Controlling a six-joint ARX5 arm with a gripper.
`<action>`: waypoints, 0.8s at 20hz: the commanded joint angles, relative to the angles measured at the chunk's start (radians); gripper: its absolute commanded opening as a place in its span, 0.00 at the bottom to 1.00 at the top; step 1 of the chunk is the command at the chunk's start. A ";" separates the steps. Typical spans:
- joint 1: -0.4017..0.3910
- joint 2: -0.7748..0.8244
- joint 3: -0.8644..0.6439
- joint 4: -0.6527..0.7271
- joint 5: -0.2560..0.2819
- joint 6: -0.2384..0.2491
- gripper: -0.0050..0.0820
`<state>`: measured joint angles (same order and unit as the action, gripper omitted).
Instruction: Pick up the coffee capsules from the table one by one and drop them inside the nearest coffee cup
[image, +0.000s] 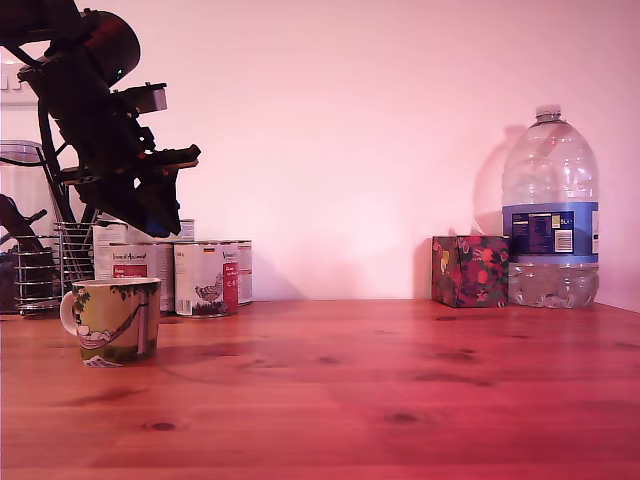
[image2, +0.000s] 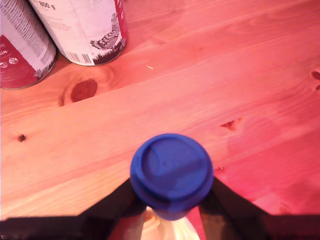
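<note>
The gripper (image2: 171, 207) is clenched on a blue coffee capsule (image2: 171, 173), held high above the coffee cup (image: 116, 320) — seemingly lined up for a drop. The cup stands on the table (image: 400, 390) just before the tin cans (image: 205, 278).

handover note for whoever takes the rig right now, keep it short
End effector: shut on a blue coffee capsule, raised above the table, just above and behind the coffee cup in the exterior view.
Coffee cup: upright near the exterior view's left edge, in front of the tin cans. Its inside cannot be seen, so capsules already dropped cannot be counted.
Done: this capsule is picked up.
Left: release it over the cup. No other capsules show on the table in either view.
</note>
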<state>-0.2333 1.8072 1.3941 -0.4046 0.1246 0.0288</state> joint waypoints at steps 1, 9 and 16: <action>0.005 -0.023 -0.013 0.008 -0.002 -0.003 0.29; 0.004 -0.016 -0.012 0.034 -0.002 -0.002 0.28; 0.006 -0.024 -0.012 -0.006 -0.002 -0.002 0.28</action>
<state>-0.2325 1.8004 1.3941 -0.4072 0.1246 0.0292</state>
